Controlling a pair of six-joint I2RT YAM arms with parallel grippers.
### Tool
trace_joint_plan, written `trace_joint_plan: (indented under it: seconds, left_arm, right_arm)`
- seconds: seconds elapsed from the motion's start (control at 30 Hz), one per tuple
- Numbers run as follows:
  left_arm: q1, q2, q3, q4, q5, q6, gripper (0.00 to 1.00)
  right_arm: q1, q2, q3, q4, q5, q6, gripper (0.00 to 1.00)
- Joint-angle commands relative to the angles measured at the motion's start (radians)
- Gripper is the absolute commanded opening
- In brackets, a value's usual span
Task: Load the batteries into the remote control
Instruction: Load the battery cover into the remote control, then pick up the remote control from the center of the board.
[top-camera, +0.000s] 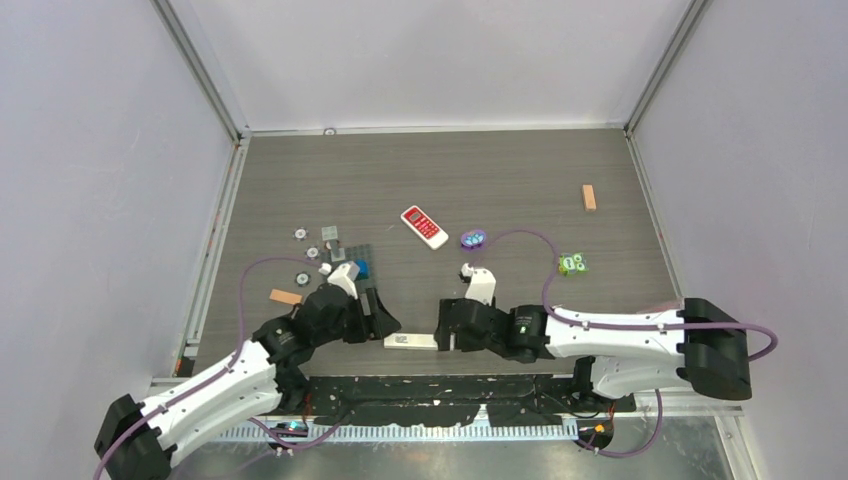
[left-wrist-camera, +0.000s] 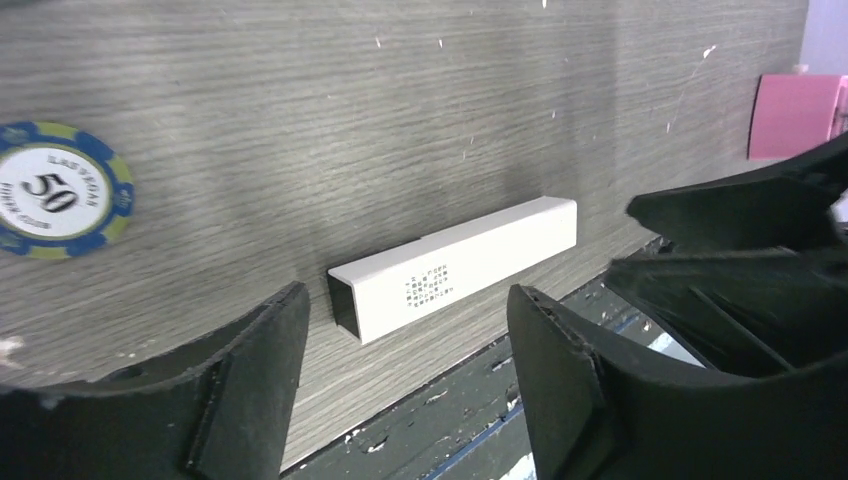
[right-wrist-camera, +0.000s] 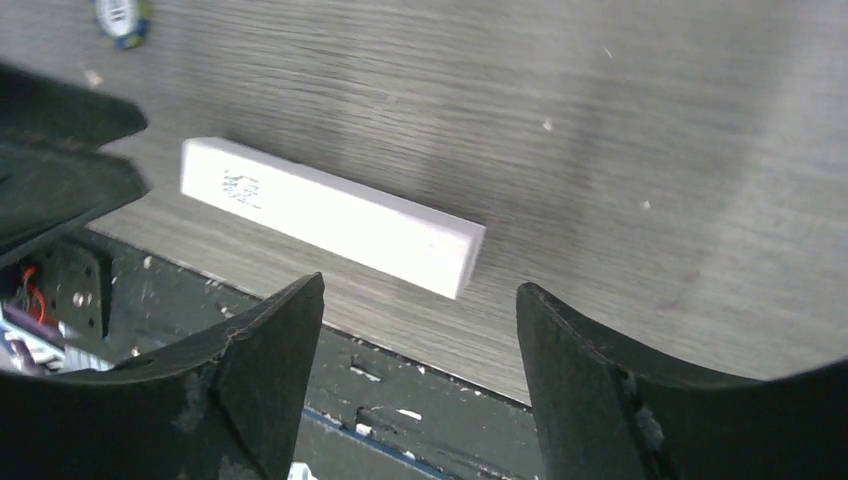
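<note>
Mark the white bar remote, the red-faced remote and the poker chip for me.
white bar remote (left-wrist-camera: 455, 283): left wrist view, middle of its printed side face.
red-faced remote (top-camera: 424, 227): top external view, centre of its button face.
poker chip (left-wrist-camera: 55, 190): left wrist view, its white centre.

The left arm (top-camera: 215, 385) reaches from its base up and to the right, elbow low, wrist bent down toward the remote control (top-camera: 410, 341). The left gripper (top-camera: 386, 324) sits just beside the remote control's left end. Its jaws are spread wide and its black fingers (left-wrist-camera: 250, 360) are clear of the remote control on both sides, gripping nothing.

The right arm (top-camera: 620, 340) lies nearly level, forearm pointing left. The right gripper (top-camera: 447, 328) is just off the remote control's right end, facing the left gripper. Its jaws are also parted, and its fingers (right-wrist-camera: 270, 340) are short of the remote control, not touching it.
</note>
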Motion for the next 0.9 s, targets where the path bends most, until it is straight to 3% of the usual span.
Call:
trace_joint_plan:
  seconds: [0.0, 0.17, 0.43, 0.6, 0.87]
  left_arm:
    - [-0.007, -0.027, 0.093, -0.127, -0.113, 0.069, 0.75]
    - [-0.006, -0.094, 0.162, -0.264, -0.181, 0.081, 0.78]
    - [-0.006, -0.301, 0.296, -0.561, -0.349, 0.093, 0.81]
    - [-0.006, -0.42, 0.376, -0.684, -0.429, 0.092, 0.83]
    - [-0.007, -0.532, 0.413, -0.713, -0.432, 0.09, 0.86]
  right_arm:
    - [0.003, -0.038, 0.114, 0.0, -0.008, -0.399, 0.77]
    - [0.003, 0.033, 0.179, 0.05, -0.201, -0.712, 0.78]
    - [0.003, 0.221, 0.304, -0.022, -0.322, -1.066, 0.77]
    - [0.003, 0.318, 0.342, -0.042, -0.317, -1.147, 0.73]
    - [0.002, 0.417, 0.375, -0.014, -0.313, -1.177, 0.65]
